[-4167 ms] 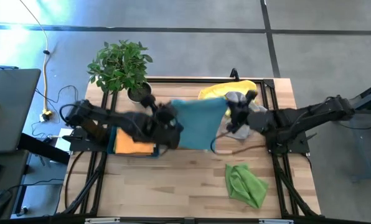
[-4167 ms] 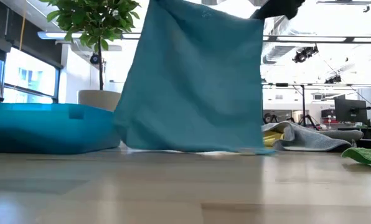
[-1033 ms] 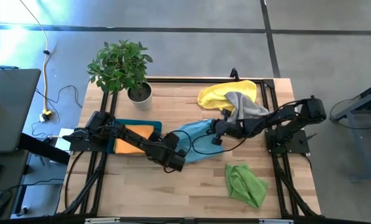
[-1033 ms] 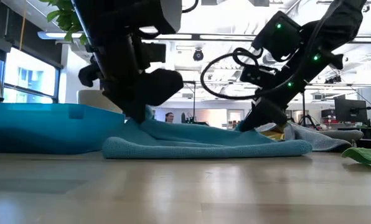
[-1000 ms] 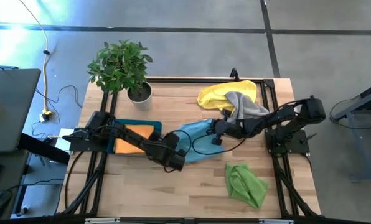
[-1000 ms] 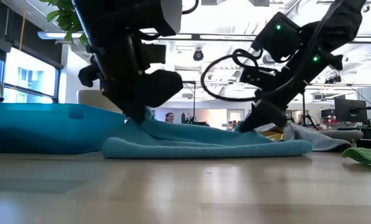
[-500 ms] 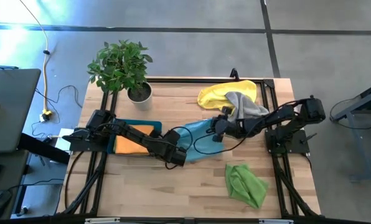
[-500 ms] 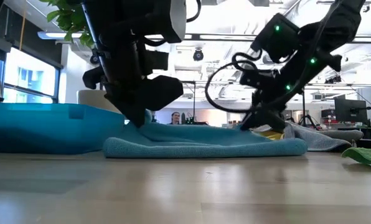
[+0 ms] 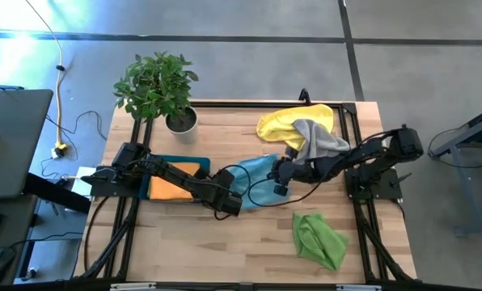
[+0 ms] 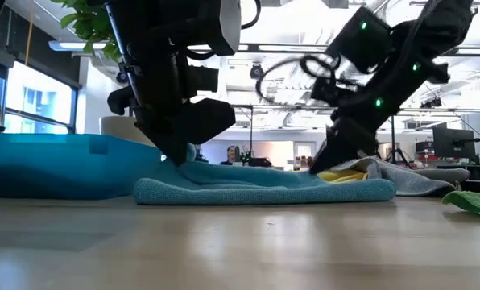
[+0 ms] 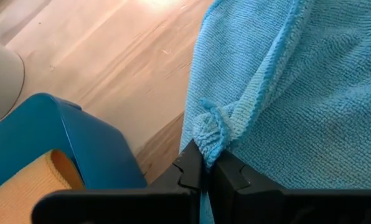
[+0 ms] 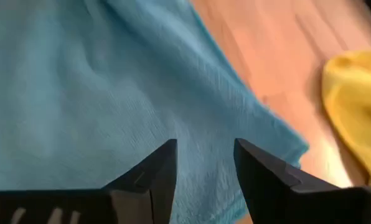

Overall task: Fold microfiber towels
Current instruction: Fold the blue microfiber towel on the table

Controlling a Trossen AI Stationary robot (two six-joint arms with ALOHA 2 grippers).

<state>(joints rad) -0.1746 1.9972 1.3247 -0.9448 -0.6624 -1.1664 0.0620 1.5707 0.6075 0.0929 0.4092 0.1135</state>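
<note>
A light blue towel lies rumpled on the middle of the table, flat and low in the low view. My left gripper is shut on the towel's near-left part, next to the teal tray. My right gripper stands open over the towel's right part, with nothing between its fingers. In the low view, my left gripper and my right gripper both slant down to the cloth. My left gripper pinches a bunched bit of the towel's hemmed edge between its two fingers, slanting down from the table's left side. That bit is raised slightly, and the rest of the towel lies slack on the table. Whether my right gripper's open fingertips touch the towel, I cannot tell.
An orange towel lies in the teal tray. A yellow towel and a grey towel are heaped at the back right. A lime green towel lies at the near right. A potted plant stands at the back left.
My right gripper has opened and let go of the blue towel's right end, which has come down a long way, from hanging in the air to lying on the table. My left gripper stays shut on the towel's left part.
</note>
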